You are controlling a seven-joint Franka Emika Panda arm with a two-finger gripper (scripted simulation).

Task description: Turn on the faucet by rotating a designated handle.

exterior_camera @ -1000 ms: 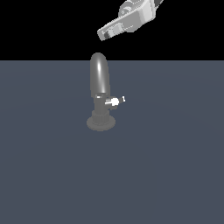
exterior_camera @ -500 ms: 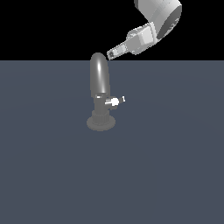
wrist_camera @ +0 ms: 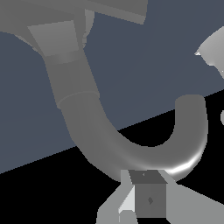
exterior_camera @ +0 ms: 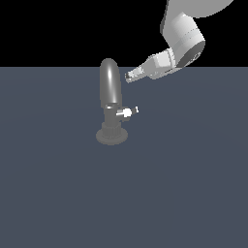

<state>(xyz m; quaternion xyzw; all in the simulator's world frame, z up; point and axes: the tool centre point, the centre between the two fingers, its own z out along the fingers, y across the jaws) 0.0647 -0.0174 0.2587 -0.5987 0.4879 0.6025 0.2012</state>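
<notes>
The faucet [exterior_camera: 110,104] stands on the grey floor [exterior_camera: 184,193], left of centre in the exterior view, its little white handle [exterior_camera: 128,112] poking out to the right below the spout. The claw [exterior_camera: 130,76] hangs above that handle, just right of the spout's top; I cannot tell whether it is open. The faucet looks like rigid, slick metal, fixed in place. That stub is tiny, so I'd push its thin blade, not pinch it.
</notes>
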